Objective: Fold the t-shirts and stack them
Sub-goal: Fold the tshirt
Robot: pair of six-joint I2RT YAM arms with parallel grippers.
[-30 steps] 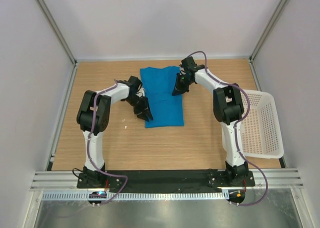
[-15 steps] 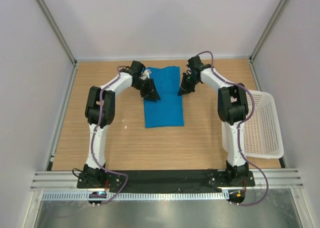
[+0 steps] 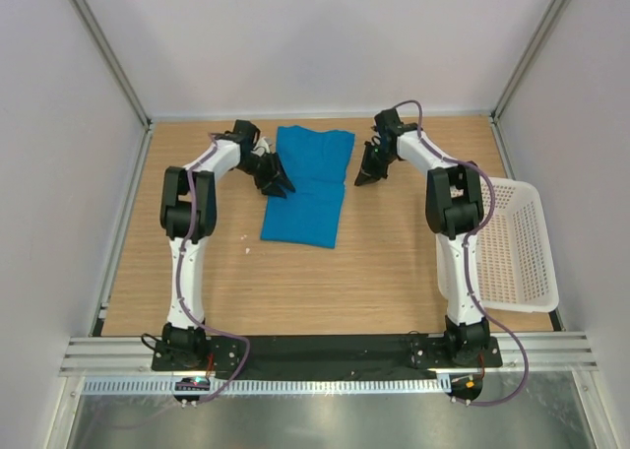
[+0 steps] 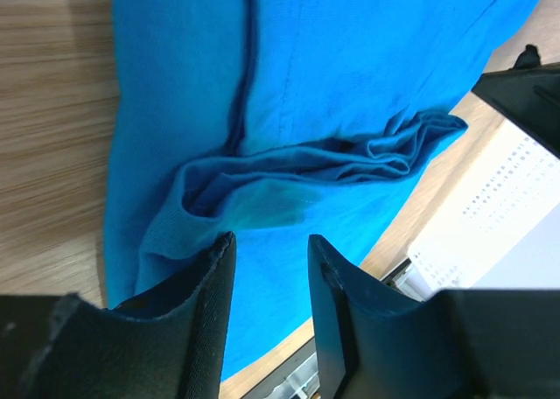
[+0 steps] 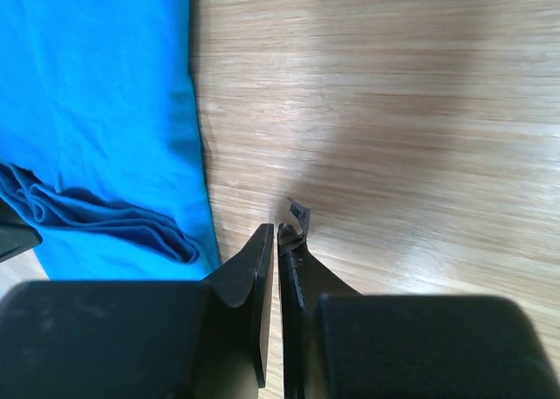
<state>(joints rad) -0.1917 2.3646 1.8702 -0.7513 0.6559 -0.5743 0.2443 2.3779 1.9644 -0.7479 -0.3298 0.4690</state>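
A bright blue t-shirt (image 3: 307,188) lies folded into a long strip on the wooden table, slanting so its near end points left. My left gripper (image 3: 279,181) sits at the strip's left edge, about midway along. In the left wrist view its fingers (image 4: 269,240) stand open over the cloth (image 4: 350,66), just short of a bunched fold (image 4: 306,167), with nothing between them. My right gripper (image 3: 365,176) is on bare wood just right of the shirt. In the right wrist view it (image 5: 276,231) is shut on nothing, next to the shirt's edge (image 5: 96,93).
A white lattice basket (image 3: 512,242) stands at the table's right edge, beside the right arm. White walls and metal posts enclose the table on three sides. Bare wood (image 3: 325,282) lies between the shirt and the arm bases.
My left gripper went from the shirt's near left corner up to its left edge and opened. The shirt's near end swung left. My right gripper slid off the shirt onto wood.
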